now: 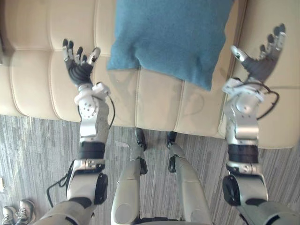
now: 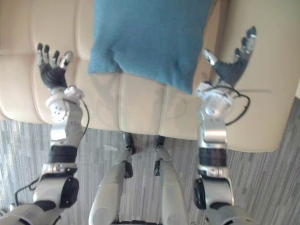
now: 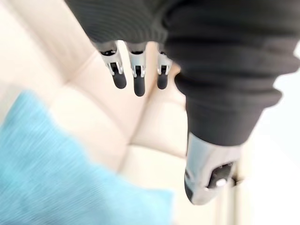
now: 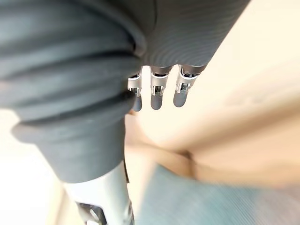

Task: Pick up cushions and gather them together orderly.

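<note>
A teal cushion (image 1: 171, 35) lies on the cream sofa seat (image 1: 150, 101), between my two arms. My left hand (image 1: 78, 63) hovers over the seat to the cushion's left, fingers straight and spread, holding nothing. My right hand (image 1: 262, 58) is raised to the cushion's right, palm toward it, fingers also straight and apart from the fabric. In the left wrist view the cushion (image 3: 61, 178) shows past my left hand's fingertips (image 3: 138, 84). The right wrist view has the cushion's edge (image 4: 206, 206) beyond my right hand's fingers (image 4: 157, 91).
The sofa's front edge (image 1: 140, 124) runs across the middle, with grey striped carpet (image 1: 37, 150) below it. A pair of shoes (image 1: 16, 213) stands on the carpet at the lower left. A sofa arm or second seat section (image 1: 276, 108) lies at the right.
</note>
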Available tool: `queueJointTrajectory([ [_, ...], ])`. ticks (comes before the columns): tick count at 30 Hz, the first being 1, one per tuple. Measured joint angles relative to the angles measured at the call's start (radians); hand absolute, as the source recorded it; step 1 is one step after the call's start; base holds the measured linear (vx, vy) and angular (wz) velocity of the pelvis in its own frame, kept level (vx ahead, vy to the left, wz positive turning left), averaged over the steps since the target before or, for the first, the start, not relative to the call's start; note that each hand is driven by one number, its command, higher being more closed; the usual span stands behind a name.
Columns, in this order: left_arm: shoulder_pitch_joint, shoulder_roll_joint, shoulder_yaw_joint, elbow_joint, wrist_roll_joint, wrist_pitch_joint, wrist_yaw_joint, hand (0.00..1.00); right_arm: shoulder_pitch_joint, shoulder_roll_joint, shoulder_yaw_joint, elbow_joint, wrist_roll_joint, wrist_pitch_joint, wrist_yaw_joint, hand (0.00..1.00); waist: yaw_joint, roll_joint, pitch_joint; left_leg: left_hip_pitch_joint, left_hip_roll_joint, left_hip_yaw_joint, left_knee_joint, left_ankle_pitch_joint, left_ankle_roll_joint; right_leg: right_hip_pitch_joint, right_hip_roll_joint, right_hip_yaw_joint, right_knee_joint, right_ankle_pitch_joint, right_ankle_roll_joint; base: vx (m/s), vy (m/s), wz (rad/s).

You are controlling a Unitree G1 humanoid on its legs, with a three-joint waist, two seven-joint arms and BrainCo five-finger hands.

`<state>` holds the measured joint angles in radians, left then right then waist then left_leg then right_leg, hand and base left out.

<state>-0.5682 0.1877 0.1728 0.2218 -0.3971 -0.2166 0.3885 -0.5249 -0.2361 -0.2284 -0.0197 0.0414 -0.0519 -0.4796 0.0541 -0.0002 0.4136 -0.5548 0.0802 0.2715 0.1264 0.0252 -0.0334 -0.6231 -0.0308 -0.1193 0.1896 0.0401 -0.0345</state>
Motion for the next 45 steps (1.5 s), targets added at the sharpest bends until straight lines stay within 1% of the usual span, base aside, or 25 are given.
queueJointTrajectory([
  [1,0.071,-0.008,0.007,-0.018,0.000,-0.001,-0.018,0.00,0.072,0.002,0.002,-0.010,0.000,-0.010,0.024,0.00,-0.001,0.000,0.000,0.015,0.004,-0.007,0.023,-0.015,0.003,0.028,0.000,-0.011,0.001,-0.005,0.000,0.04,-0.014,0.21],
  [2,0.135,-0.022,0.006,-0.023,0.000,0.000,-0.034,0.00,0.143,0.009,0.005,-0.009,0.000,-0.010,0.048,0.00,0.000,0.000,-0.002,0.031,0.007,-0.010,0.043,-0.030,0.007,0.056,0.000,-0.018,0.002,-0.011,0.003,0.04,-0.008,0.17],
  [3,0.181,-0.032,0.004,-0.022,0.001,0.004,-0.047,0.00,0.186,0.023,0.005,-0.008,0.000,-0.010,0.064,0.00,0.000,-0.001,-0.002,0.045,0.010,-0.009,0.052,-0.041,0.009,0.075,-0.001,-0.022,0.002,-0.018,0.005,0.03,0.007,0.14],
  [4,0.260,-0.051,0.003,-0.018,0.002,0.015,-0.071,0.00,0.259,0.055,0.007,-0.007,0.002,-0.010,0.092,0.00,-0.001,-0.001,-0.004,0.077,0.011,-0.009,0.063,-0.050,0.011,0.112,-0.003,-0.028,0.008,-0.027,0.006,0.05,0.017,0.12],
  [5,0.332,-0.070,0.001,-0.007,0.003,0.029,-0.096,0.00,0.330,0.085,0.014,0.001,0.002,-0.010,0.121,0.00,-0.005,-0.002,-0.023,0.099,0.012,-0.011,0.076,-0.060,0.004,0.139,-0.005,-0.033,0.014,-0.038,0.007,0.05,0.019,0.10],
  [7,0.413,-0.082,-0.007,0.012,0.012,0.040,-0.120,0.00,0.409,0.110,0.032,0.018,0.002,-0.010,0.156,0.00,-0.004,-0.007,-0.053,0.133,0.014,-0.010,0.086,-0.074,0.006,0.177,-0.005,-0.033,0.014,-0.048,0.014,0.07,0.023,0.01],
  [8,0.491,-0.085,-0.019,0.046,0.046,0.060,-0.161,0.00,0.488,0.139,0.052,0.061,0.002,-0.010,0.204,0.00,-0.005,-0.014,-0.095,0.180,0.014,-0.007,0.087,-0.086,0.005,0.223,-0.005,-0.032,0.011,-0.061,0.016,0.09,0.028,-0.03],
  [10,0.549,-0.087,-0.036,0.088,0.078,0.074,-0.191,0.00,0.549,0.167,0.058,0.116,0.000,-0.011,0.238,0.00,-0.005,-0.021,-0.154,0.211,0.014,-0.006,0.086,-0.101,0.003,0.259,-0.004,-0.031,0.000,-0.071,0.018,0.10,0.024,-0.03],
  [11,0.587,-0.094,-0.043,0.133,0.112,0.081,-0.222,0.00,0.590,0.182,0.062,0.175,-0.001,-0.010,0.269,0.00,-0.006,-0.025,-0.190,0.249,0.015,-0.006,0.081,-0.112,0.001,0.303,-0.002,-0.032,-0.018,-0.074,0.018,0.10,0.019,-0.04],
  [13,0.625,-0.116,-0.039,0.226,0.156,0.098,-0.250,0.00,0.634,0.199,0.069,0.298,-0.004,-0.008,0.302,0.00,-0.009,-0.029,-0.251,0.298,0.015,-0.002,0.064,-0.121,-0.003,0.353,0.000,-0.032,-0.042,-0.077,0.021,0.10,0.022,-0.04],
  [14,0.632,-0.123,-0.033,0.255,0.164,0.101,-0.259,0.00,0.636,0.199,0.073,0.333,-0.005,-0.007,0.310,0.00,-0.009,-0.031,-0.268,0.307,0.014,-0.001,0.060,-0.121,-0.004,0.362,0.000,-0.032,-0.046,-0.078,0.023,0.11,0.027,-0.05],
  [16,0.641,-0.139,-0.029,0.390,0.214,0.117,-0.281,0.00,0.650,0.207,0.070,0.503,-0.040,0.005,0.338,0.00,-0.012,-0.031,-0.307,0.373,0.010,0.010,0.030,-0.122,-0.006,0.421,0.001,-0.030,-0.070,-0.080,0.026,0.11,0.027,-0.07],
  [17,0.641,-0.144,-0.023,0.420,0.225,0.118,-0.286,0.00,0.649,0.211,0.066,0.541,-0.044,0.007,0.345,0.00,-0.012,-0.030,-0.319,0.386,0.010,0.014,0.023,-0.122,-0.006,0.432,0.002,-0.028,-0.078,-0.080,0.026,0.07,0.019,-0.08],
  [19,0.652,-0.164,0.008,0.516,0.268,0.124,-0.299,0.00,0.647,0.238,0.029,0.660,-0.051,0.018,0.354,0.00,-0.012,-0.029,-0.360,0.427,0.008,0.020,-0.007,-0.119,-0.011,0.467,0.006,-0.020,-0.100,-0.079,0.028,0.07,0.009,-0.11],
  [21,0.660,-0.171,0.017,0.582,0.300,0.134,-0.301,0.00,0.647,0.246,0.008,0.751,-0.051,0.026,0.358,0.00,-0.013,-0.026,-0.383,0.464,0.006,0.023,-0.030,-0.117,-0.014,0.499,0.008,-0.013,-0.118,-0.078,0.029,0.08,0.008,-0.07],
  [23,0.661,-0.182,0.048,0.653,0.330,0.142,-0.301,0.00,0.647,0.252,-0.038,0.845,-0.050,0.040,0.360,0.00,-0.013,-0.021,-0.403,0.511,0.001,0.024,-0.068,-0.109,-0.022,0.540,0.012,-0.010,-0.143,-0.076,0.032,0.08,0.009,-0.03],
  [26,0.662,-0.182,0.078,0.708,0.377,0.144,-0.301,0.00,0.645,0.258,-0.095,0.915,-0.048,0.053,0.359,0.00,-0.015,-0.018,-0.415,0.562,-0.007,0.025,-0.122,-0.093,-0.026,0.575,0.015,-0.006,-0.166,-0.073,0.036,0.05,0.009,-0.01],
  [29,0.662,-0.178,0.086,0.747,0.401,0.145,-0.301,0.00,0.634,0.255,-0.146,0.963,-0.048,0.061,0.359,0.00,-0.015,-0.018,-0.422,0.590,-0.017,0.025,-0.165,-0.076,-0.025,0.596,0.016,0.000,-0.193,-0.062,0.044,0.04,0.014,-0.02],
  [34,0.674,-0.168,0.086,0.791,0.442,0.158,-0.300,0.00,0.615,0.244,-0.175,1.023,-0.048,0.062,0.360,0.00,-0.018,-0.015,-0.424,0.630,-0.034,0.024,-0.194,-0.074,-0.023,0.627,0.014,0.017,-0.217,-0.056,0.052,0.03,0.027,-0.06],
  [35,0.690,-0.123,0.082,0.813,0.455,0.164,-0.301,0.00,0.563,0.194,-0.195,1.067,-0.049,0.061,0.360,0.00,-0.047,0.000,-0.390,0.648,-0.070,-0.006,-0.228,-0.065,-0.007,0.630,-0.002,0.025,-0.231,-0.050,0.061,0.00,0.000,0.00],
  [43,0.691,-0.123,0.082,0.813,0.455,0.164,-0.300,0.00,0.563,0.194,-0.187,1.067,-0.050,0.061,0.360,0.00,-0.046,0.001,-0.389,0.648,-0.071,-0.009,-0.228,-0.064,-0.007,0.632,-0.002,0.020,-0.231,-0.050,0.061,0.00,0.000,0.00],
  [45,0.691,-0.125,0.083,0.813,0.455,0.164,-0.298,0.00,0.564,0.195,-0.167,1.066,-0.052,0.061,0.358,0.00,-0.045,0.004,-0.385,0.651,-0.071,-0.011,-0.228,-0.064,-0.007,0.644,-0.003,0.014,-0.232,-0.050,0.061,0.00,0.000,0.02],
])
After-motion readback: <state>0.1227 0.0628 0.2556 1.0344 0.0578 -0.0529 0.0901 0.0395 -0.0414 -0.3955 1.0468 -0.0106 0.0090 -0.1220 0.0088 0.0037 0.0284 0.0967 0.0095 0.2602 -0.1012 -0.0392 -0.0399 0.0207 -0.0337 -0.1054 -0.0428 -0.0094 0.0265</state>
